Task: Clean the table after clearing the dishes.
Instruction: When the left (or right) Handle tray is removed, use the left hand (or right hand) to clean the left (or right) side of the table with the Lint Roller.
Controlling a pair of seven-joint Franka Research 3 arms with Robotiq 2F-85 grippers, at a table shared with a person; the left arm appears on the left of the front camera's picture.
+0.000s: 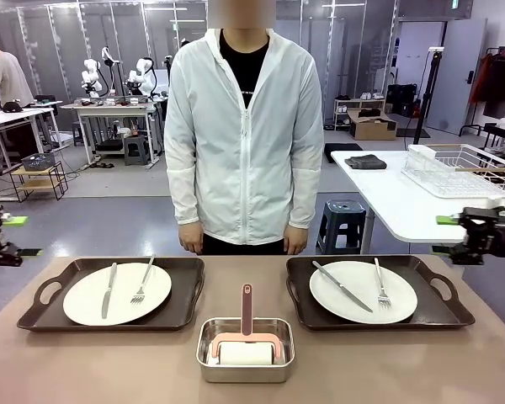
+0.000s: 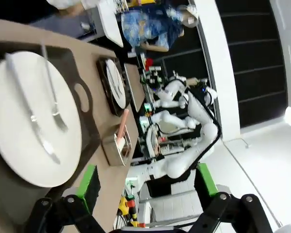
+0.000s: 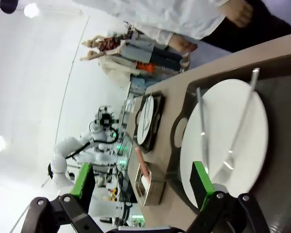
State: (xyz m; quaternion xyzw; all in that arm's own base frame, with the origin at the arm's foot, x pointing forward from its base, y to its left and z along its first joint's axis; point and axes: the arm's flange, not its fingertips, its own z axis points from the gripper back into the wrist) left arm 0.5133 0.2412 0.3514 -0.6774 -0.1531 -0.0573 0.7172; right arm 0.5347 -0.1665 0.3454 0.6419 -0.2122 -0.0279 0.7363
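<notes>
Clearing hasn't started: the dishes (image 1: 84, 305) sit on their trays (image 1: 189, 290), centre-left and centre-right on the worktop (image 1: 109, 370). Both arms' jaws hang fully open and empty at the frame's side edges. Next, I'd say, each must reach a tray handle.

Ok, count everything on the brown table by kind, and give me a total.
Dark brown trays: 2
White plates: 2
Knives: 2
Forks: 2
Steel pan: 1
Pink-handled roller: 1
Total: 10
</notes>
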